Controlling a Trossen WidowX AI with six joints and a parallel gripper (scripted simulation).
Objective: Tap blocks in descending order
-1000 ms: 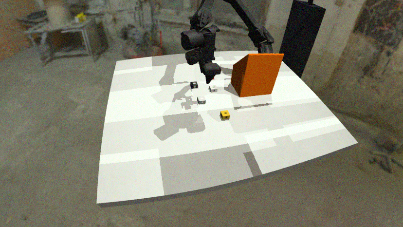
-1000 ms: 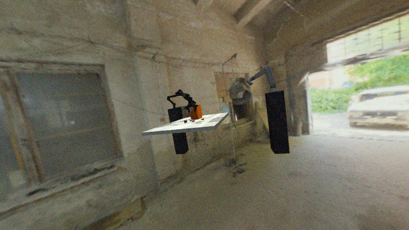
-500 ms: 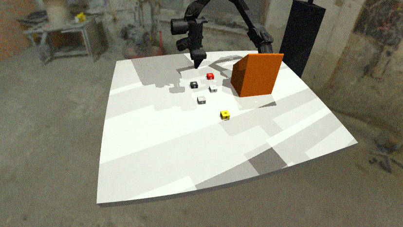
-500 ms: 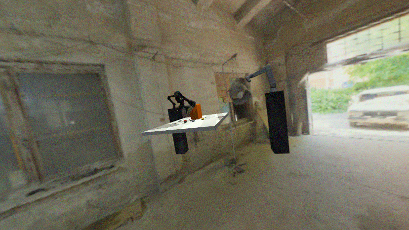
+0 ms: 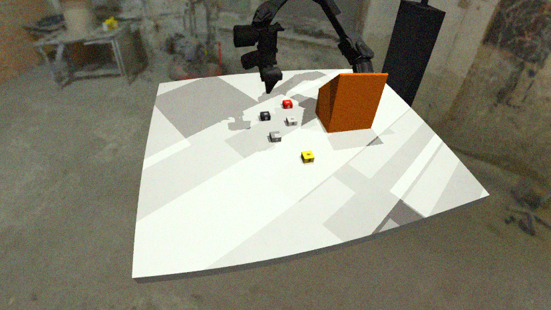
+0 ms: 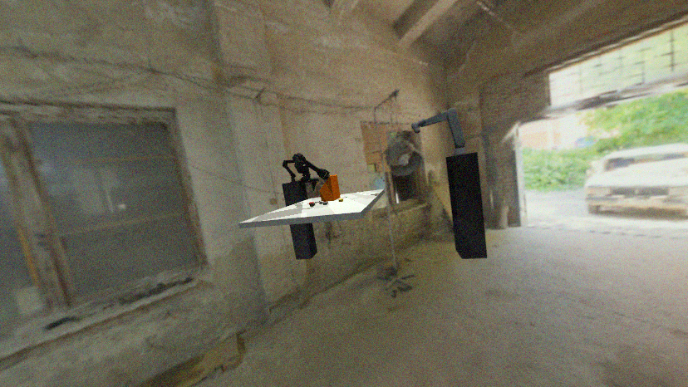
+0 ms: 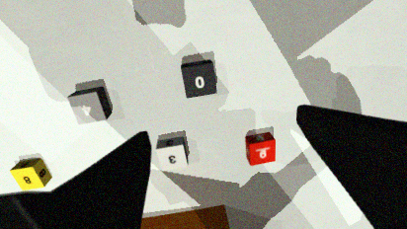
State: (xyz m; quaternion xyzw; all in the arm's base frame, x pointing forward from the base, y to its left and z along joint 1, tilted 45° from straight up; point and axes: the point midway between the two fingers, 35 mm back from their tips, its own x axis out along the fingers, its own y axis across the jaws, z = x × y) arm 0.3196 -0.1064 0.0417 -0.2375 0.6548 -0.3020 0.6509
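Five small digit blocks lie on the white table. The black block shows 0. The grey block shows 4. The white block shows 3. The yellow block seems to show 8. The digit on the red block looks like a 6. My gripper is open and empty. It hangs above the table, behind and to the left of the red block, touching nothing.
A tall orange box stands right of the blocks, close to the red and white ones. A black pillar stands behind the table's far right corner. The arm's base is behind the orange box.
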